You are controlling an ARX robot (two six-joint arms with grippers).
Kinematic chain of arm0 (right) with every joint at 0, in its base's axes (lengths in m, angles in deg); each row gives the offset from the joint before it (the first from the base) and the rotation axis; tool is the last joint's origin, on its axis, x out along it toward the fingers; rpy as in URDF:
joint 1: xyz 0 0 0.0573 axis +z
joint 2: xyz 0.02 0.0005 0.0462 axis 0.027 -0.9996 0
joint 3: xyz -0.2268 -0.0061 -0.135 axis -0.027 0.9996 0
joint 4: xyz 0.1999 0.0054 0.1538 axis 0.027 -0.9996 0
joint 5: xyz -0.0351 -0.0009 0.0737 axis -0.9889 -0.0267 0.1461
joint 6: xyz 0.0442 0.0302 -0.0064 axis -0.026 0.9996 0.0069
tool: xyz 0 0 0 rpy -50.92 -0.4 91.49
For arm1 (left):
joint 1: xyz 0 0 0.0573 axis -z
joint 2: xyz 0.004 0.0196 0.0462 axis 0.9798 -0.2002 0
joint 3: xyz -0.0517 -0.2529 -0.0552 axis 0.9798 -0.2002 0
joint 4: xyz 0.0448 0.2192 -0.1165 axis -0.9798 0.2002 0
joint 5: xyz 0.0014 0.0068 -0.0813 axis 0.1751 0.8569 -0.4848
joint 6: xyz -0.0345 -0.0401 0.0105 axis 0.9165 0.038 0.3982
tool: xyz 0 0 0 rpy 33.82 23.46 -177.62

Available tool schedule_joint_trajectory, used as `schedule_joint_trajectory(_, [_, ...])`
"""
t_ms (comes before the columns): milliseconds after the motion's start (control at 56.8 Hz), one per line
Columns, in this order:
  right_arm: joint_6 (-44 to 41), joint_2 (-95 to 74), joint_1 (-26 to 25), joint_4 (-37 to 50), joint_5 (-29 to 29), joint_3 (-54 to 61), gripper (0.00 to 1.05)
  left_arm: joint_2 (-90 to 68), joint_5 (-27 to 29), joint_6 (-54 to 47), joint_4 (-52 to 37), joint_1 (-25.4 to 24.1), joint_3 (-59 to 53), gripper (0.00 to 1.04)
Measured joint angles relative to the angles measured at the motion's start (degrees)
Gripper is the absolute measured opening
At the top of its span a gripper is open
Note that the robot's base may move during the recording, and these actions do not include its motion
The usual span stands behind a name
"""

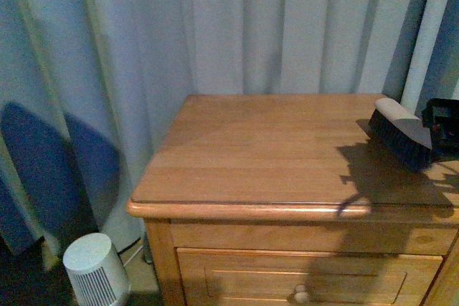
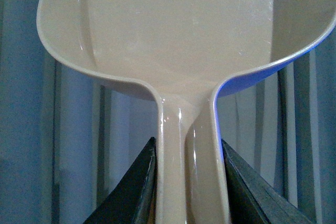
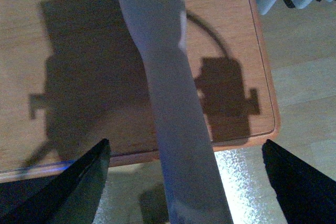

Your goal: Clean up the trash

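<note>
Firstly, front view: brush [image 1: 400, 134] at the right edge of the dresser [image 1: 272, 163], right gripper [image 1: 446, 128] behind it. Left wrist view: left gripper [image 2: 189, 153] clamped on the handle of the beige dustpan [image 2: 178, 40]. Right wrist view: fingers [image 3: 79, 182] spread wide of the brush handle. We cannot place the trash against either tool: no view shows it.

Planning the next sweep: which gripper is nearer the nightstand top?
Right. The right gripper hangs over the right edge of the nightstand top with the brush; the left gripper, shut on the dustpan, sees only curtain.
</note>
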Motion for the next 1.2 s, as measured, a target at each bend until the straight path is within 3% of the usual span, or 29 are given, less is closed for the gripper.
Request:
schedule_joint_trajectory(423, [0.0,-1.8,-0.6,2.6,2.9,1.1,0.21,0.0,0.0,0.0,0.0,0.0,0.0,0.29])
schedule_joint_trajectory(617, [-0.6,-0.9,-0.7,4.6,2.2,1.6,0.2,0.0,0.0,0.0,0.0,0.0,0.0,0.29])
schedule_joint_trajectory(899, [-13.2,19.9,4.7,29.3,-8.8,11.6,0.2,0.0,0.0,0.0,0.0,0.0,0.0,0.29])
schedule_joint_trajectory(1198, [-24.4,42.3,14.0,43.6,-18.9,23.4,0.2,0.0,0.0,0.0,0.0,0.0,0.0,0.29])
